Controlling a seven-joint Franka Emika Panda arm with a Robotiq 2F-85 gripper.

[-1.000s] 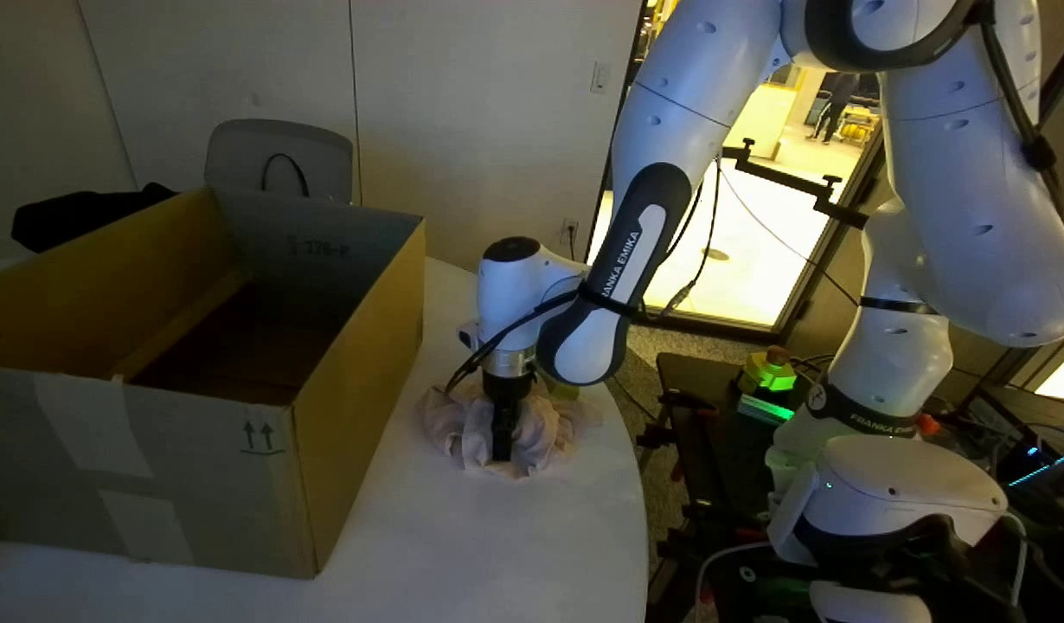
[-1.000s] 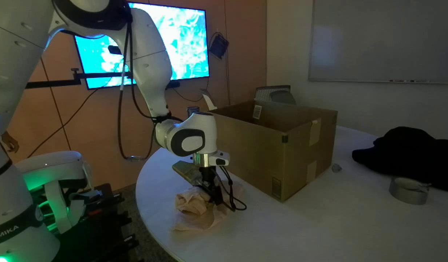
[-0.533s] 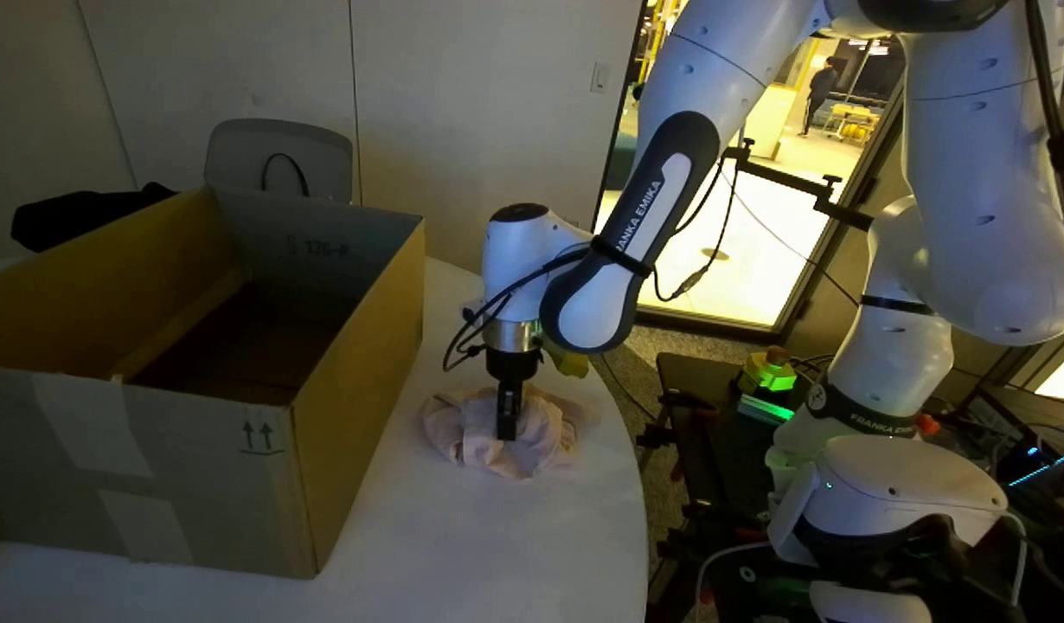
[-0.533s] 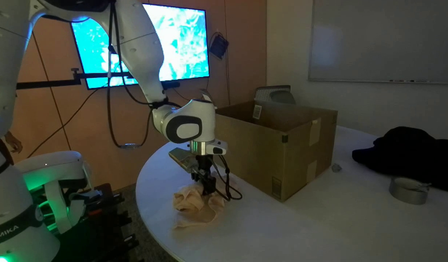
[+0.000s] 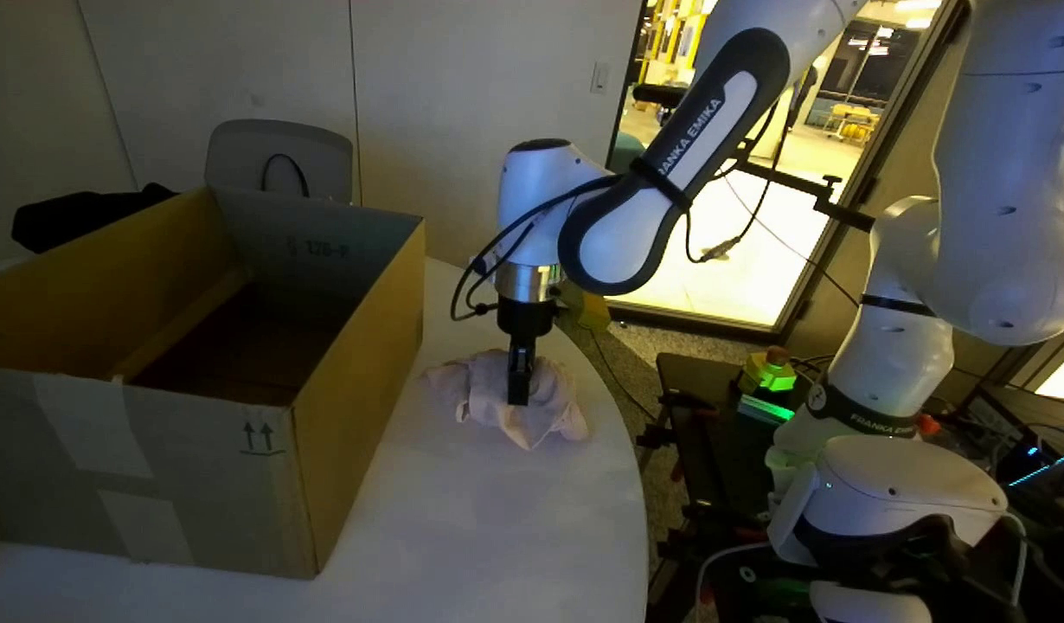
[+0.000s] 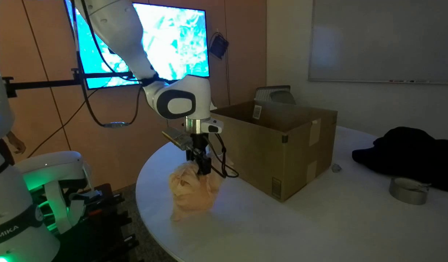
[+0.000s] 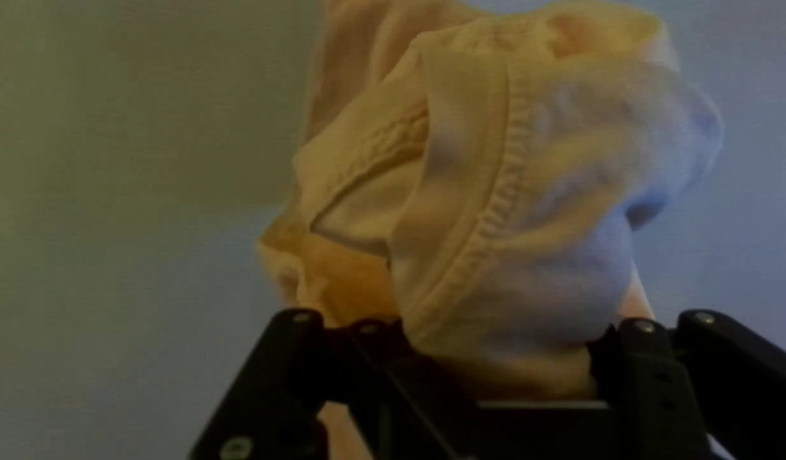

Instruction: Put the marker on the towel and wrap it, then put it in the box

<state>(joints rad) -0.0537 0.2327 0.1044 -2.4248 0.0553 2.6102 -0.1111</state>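
Dim walls surround a white table [image 6: 318,233] with a curved edge; a whiteboard [image 6: 384,40] hangs on one wall, and a bright blue-and-white screen [image 6: 180,43] glows on another, partly behind the Panda arm [image 5: 692,147]. On the tabletop stands a large cardboard box [image 6: 251,156], open at the top, its interior deep in shadow, and in an exterior view a grey chair [image 5: 272,143] shows behind it. Across the box from the Robotiq gripper [image 6: 204,169], the table also bears a heap of black fabric [image 6: 409,158], a roll of grey duct tape [image 6: 408,194], and a grey lump [image 6: 336,167], too small to identify, just beside the cardboard. The gripper points downward beside the box and is clenched on a peach towel [image 6: 195,193]: in the wrist view, its black fingers [image 7: 655,383] stand on either side of a bunched fold with a stitched hem. From that pinch the towel hangs in loose pleats, its upper part above the tabletop; whether its lowest corner touches the table, I cannot tell. In both exterior views the towel is outside the box, near its long wall. Whether the marker lies inside those folds cannot be told from these views.
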